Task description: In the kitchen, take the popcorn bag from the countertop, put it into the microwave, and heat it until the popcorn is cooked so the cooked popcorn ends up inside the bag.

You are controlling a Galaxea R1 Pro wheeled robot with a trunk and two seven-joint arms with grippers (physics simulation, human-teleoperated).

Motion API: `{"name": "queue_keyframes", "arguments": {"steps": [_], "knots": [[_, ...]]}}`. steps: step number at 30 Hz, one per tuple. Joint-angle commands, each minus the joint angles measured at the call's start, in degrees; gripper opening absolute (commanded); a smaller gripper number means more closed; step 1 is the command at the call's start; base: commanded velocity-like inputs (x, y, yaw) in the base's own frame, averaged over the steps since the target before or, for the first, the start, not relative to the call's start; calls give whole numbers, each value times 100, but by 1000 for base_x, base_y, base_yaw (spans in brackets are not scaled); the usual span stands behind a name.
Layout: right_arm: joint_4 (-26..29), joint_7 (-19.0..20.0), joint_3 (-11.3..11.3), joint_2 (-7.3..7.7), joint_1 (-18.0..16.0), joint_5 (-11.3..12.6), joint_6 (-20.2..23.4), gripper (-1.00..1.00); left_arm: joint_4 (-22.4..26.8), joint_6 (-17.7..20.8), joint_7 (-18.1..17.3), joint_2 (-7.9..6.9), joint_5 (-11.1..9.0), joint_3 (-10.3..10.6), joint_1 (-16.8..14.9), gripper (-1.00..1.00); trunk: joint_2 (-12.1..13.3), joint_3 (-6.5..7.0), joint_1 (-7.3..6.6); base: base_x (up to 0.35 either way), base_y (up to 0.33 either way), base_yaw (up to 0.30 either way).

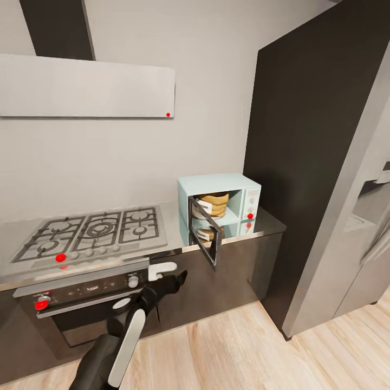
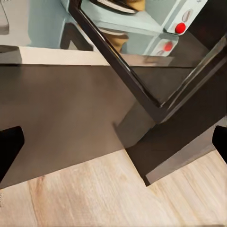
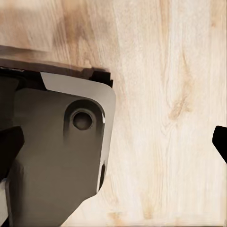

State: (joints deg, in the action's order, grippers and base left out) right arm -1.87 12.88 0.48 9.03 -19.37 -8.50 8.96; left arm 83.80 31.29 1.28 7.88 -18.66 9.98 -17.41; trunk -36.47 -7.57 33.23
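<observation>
Head view, 1 microwave point(image 1: 219, 208), door open, 1 popcorn bag point(image 1: 212, 204) inside

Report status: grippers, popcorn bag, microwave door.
Left gripper open, empty, below the counter edge. Right gripper open over floor. Bag inside microwave. Door open.

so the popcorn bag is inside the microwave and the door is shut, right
Not quite. The popcorn bag is inside the microwave, but the door is open, swung out over the countertop edge. The head view shows this, and the left wrist view shows the open door too.
</observation>
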Motion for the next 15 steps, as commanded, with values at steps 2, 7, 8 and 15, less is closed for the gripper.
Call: {"name": "queue_keyframes", "arguments": {"steps": [2, 7, 8, 15], "knots": [[-6, -44, -2, 0, -1, -29, 2, 100, 13, 18, 19, -5, -34, 37, -7, 100, -9, -10, 2, 0, 0, 0], [-6, -74, -4, -5, 3, -2, 0, 100, -18, -25, 47, 6, -34, 63, -8, 100, -9, -10, 2, 97, 0, 0], [-6, -74, -4, -6, 3, -2, 0, 100, -29, -26, 51, 5, -33, 60, -8, 100, -9, -10, 2, 278, 0, 0], [-6, -84, -4, -24, 3, -2, 2, 100, -49, -39, 57, 9, -25, 56, -8, 100, -9, -10, 2, 314, 0, 0]]}}
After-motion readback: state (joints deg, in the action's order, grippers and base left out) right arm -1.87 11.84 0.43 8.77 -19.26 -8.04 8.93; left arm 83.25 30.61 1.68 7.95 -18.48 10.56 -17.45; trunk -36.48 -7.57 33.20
